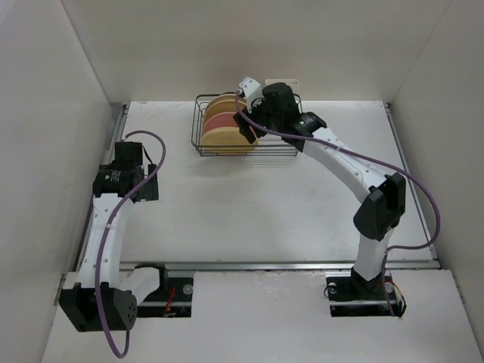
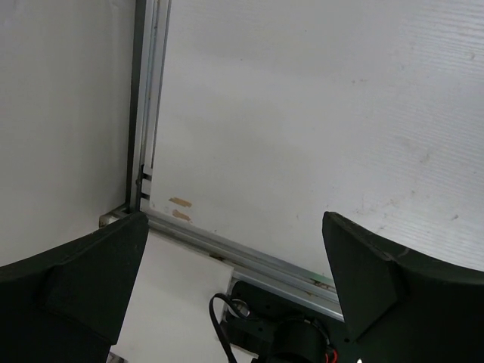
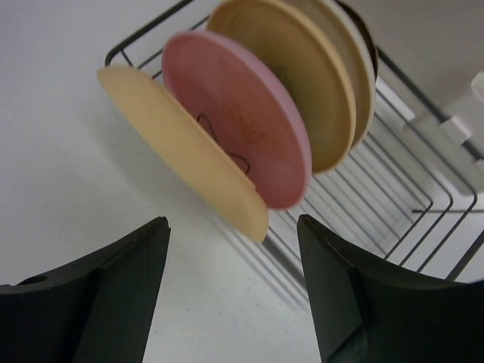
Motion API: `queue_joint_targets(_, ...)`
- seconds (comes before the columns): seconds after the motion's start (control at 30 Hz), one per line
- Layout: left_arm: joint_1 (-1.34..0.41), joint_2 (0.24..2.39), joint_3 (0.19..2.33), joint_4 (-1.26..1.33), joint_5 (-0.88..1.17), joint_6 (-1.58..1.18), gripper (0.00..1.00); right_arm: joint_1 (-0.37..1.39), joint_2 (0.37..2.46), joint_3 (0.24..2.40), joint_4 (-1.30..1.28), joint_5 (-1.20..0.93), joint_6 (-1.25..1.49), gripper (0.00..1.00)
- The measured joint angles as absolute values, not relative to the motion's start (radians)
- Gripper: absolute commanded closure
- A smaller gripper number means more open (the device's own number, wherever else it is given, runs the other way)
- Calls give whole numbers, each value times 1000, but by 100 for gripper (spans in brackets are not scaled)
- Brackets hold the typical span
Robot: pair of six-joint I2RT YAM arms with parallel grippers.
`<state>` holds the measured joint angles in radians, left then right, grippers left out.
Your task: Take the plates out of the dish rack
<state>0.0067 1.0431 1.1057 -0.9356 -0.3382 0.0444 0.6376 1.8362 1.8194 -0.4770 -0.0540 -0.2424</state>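
The black wire dish rack (image 1: pixel 281 144) stands at the back of the table. Several plates stand upright in its left half: a cream-yellow one (image 1: pixel 224 138) in front, a pink one (image 1: pixel 219 119) behind it, a tan one (image 1: pixel 219 103) further back. In the right wrist view the same show as cream-yellow (image 3: pixel 181 151), pink (image 3: pixel 242 128) and tan (image 3: pixel 302 83), with a pale rim (image 3: pixel 364 72) and a dark rim (image 3: pixel 367 24) behind them. My right gripper (image 1: pixel 247 130) is open and empty, just above the front plates' right edge (image 3: pixel 234 227). My left gripper (image 1: pixel 142 187) is open and empty at the table's left side (image 2: pixel 234 219).
A white clip piece (image 1: pixel 249 85) sits on the rack's back edge, also in the right wrist view (image 3: pixel 454 125). White walls enclose the table on three sides. A metal rail (image 1: pixel 280 265) runs along the near edge, also seen in the left wrist view (image 2: pixel 249 257).
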Motion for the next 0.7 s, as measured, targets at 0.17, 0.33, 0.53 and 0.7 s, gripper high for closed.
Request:
queue_joint_targets(0.17, 7, 1087, 1106, -935, -362, 44, 0, 650, 1954, 1927, -458, -57, -276, 26)
queue_joint_targets(0.33, 7, 1093, 1106, -934, -376, 45, 0, 660, 2051, 1937, -467, -57, -288, 34)
queue_joint_targets(0.53, 7, 1093, 1106, -931, -388, 45, 0, 667, 2072, 1934, -408, 13, -336, 71)
queue_joint_targets(0.7, 7, 1093, 1106, -931, -393, 47, 0, 676, 2042, 1896, -335, 128, -362, 95)
